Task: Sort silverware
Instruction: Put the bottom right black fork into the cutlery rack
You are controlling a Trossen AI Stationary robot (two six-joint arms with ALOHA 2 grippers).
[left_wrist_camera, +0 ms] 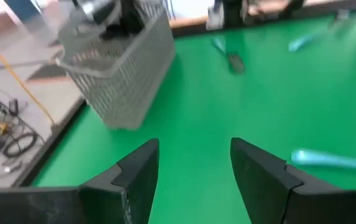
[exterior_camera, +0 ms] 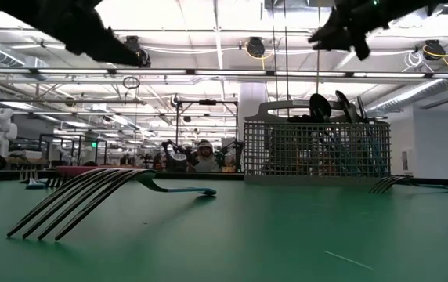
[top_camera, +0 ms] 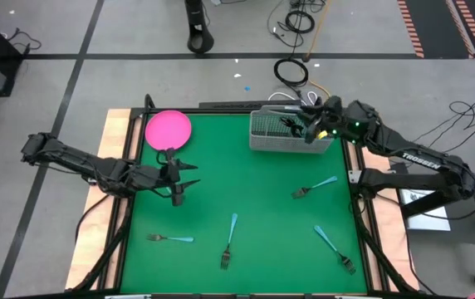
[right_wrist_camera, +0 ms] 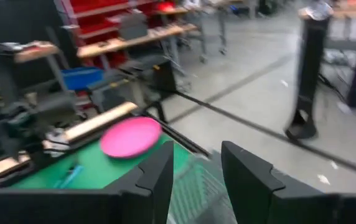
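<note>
Several pieces of silverware with light blue handles lie on the green mat: forks at the right [top_camera: 314, 187], near left [top_camera: 171, 238], near middle [top_camera: 229, 241] and near right [top_camera: 335, 247]. More pieces stand in the grey mesh basket [top_camera: 291, 133], their dark heads [exterior_camera: 330, 106] sticking up above its rim. My right gripper [top_camera: 304, 126] hovers open above the basket, with nothing between its fingers [right_wrist_camera: 196, 180]. My left gripper [top_camera: 186, 178] hangs open over the mat's left side, below the pink plate [top_camera: 168, 129], and holds nothing [left_wrist_camera: 195, 180].
The pink plate lies at the mat's far left corner, the basket at the far right. In the low view one fork [exterior_camera: 91, 200] lies close in front. Bare green mat lies between the arms in the middle. A wooden border runs along the table's left edge [top_camera: 113, 199].
</note>
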